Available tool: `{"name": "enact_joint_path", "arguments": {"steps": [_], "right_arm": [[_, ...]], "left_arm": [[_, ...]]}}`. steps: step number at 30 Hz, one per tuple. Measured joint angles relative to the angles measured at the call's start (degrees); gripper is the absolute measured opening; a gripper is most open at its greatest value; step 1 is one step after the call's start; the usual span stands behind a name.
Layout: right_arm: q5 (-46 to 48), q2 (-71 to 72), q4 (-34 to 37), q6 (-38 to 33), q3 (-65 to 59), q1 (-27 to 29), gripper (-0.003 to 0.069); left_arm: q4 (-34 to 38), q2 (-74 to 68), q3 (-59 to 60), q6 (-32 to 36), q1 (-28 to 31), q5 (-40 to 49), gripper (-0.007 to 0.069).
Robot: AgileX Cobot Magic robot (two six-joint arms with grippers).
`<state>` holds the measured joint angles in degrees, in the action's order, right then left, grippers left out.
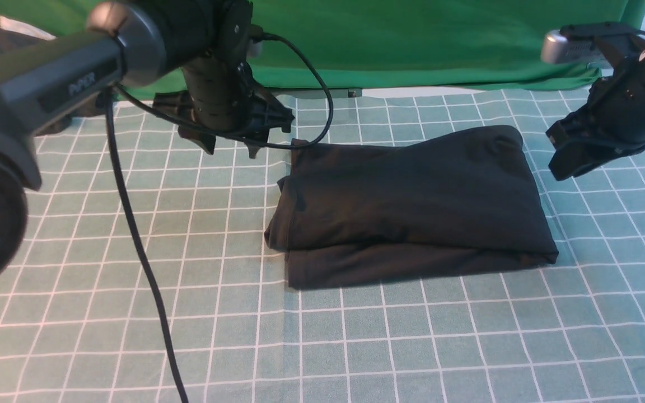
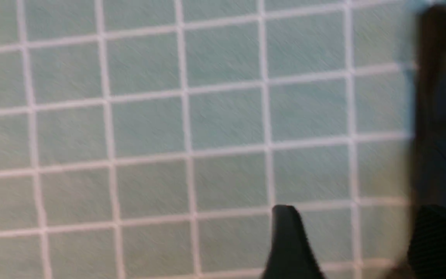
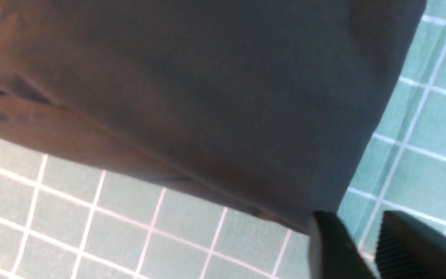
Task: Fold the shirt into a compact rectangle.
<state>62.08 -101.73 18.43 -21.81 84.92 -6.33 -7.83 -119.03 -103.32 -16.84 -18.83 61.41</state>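
The black shirt lies flat, folded into a thick, wide block with layers stacked on each other. Its lower layer sticks out a bit along the near edge. It sits in the middle, slightly turned, with soft bumpy corners.

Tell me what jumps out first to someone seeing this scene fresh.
A black shirt lies folded into a thick rectangle in the middle of a pale green checked tablecloth. Two dark robot arms hang over the table, the left gripper just off the shirt's far left corner and the right gripper beside its right edge, neither holding it. A bright green cloth fills the background.
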Motion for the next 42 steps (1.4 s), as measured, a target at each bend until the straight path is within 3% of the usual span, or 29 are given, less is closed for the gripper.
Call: {"name": "enact_joint_path", "arguments": {"steps": [2,5,9,20,27,33,42], "right_arm": [[0.15,1.7,-0.06,0.05,0.0,0.0,0.0049],[0.2,5.2,-0.68,0.05,0.0,0.0,0.002],[-0.06,11.91,-1.46,0.11,0.0,0.33,0.0018],[-12.11,37.94,-1.9,0.51,-3.26,0.59,0.0018],[-35.31,65.0,-1.95,0.78,-20.98,0.59,0.0019],[-49.01,84.96,-1.96,0.78,-38.38,0.59,0.0019],[-52.04,101.75,-1.8,1.77,-48.99,0.61,0.0051]], "left_arm": [[4.77,1.12,0.0,3.48,-0.46,0.64,0.0237],[9.37,3.42,0.22,7.14,-2.49,1.07,0.0061],[10.71,8.06,1.95,8.13,-5.71,1.01,0.0011],[11.59,29.99,16.18,7.81,-15.54,-3.45,0.0004],[12.38,52.89,35.34,3.62,-16.74,-12.15,0.0007],[12.38,72.0,53.92,1.78,-16.74,-23.41,0.0007],[8.72,99.2,77.04,1.83,-16.74,-40.21,0.0007]]}}
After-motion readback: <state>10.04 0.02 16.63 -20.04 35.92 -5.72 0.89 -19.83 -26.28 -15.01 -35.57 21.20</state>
